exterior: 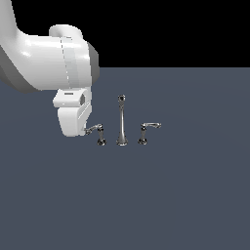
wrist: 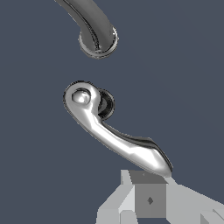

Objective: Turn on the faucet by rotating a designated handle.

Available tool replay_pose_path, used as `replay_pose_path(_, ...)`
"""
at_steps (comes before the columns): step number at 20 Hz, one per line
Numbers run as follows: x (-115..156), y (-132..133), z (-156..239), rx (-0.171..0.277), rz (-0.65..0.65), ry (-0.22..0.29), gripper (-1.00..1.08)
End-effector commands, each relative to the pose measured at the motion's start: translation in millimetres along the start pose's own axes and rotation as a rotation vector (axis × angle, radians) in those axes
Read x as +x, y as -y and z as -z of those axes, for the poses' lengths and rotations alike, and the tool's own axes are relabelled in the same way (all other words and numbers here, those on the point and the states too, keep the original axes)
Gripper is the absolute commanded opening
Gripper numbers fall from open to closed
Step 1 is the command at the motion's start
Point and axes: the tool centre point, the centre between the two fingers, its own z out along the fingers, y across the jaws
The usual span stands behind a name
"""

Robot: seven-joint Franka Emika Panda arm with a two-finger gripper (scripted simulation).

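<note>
Contact has been made, and the turning step is already under way, the lever swung part of the way round. The arm (exterior: 46, 63) is seen filling the upper part of the exterior view's left, its white hand lowered to the dark counter (exterior: 171, 195) beside the faucet (exterior: 121, 122). The three chrome pieces are lined up well away from the counter's near edge: tall spout in the middle, one lever either side. The handle (exterior: 95, 129) to be turned is the one on the exterior view's left, its arm reaching out toward the hand and apparently touching it at the tip.

From the wrist view the handle (wrist: 113, 131) is shown from above: post cap, curved arm, flared tip, and part of the fingers (wrist: 151, 199) just beside that tip. The spout's base (wrist: 98, 41) is also caught there. Whether the fingers are parted or closed cannot be told from either view; nothing is seen clamped between them.

A further sideways push on the lever tip, swung about the post, is what is judged to be called for next.

Only the exterior view gives the mirror lever (exterior: 148, 129) and the arm's posture; only the wrist view gives the tip-to-finger spacing.
</note>
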Motion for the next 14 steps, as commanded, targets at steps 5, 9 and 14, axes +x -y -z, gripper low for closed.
replay_pose_path(5,15.5,-7.7,0.2,-0.001,-0.002,-0.001,-1.00)
replay_pose_path(9,31.8,-15.4,0.4,-0.002,-0.006,-0.003,-1.00)
replay_pose_path(14,48.5,-23.3,0.7,-0.002,-0.009,-0.004,-1.00)
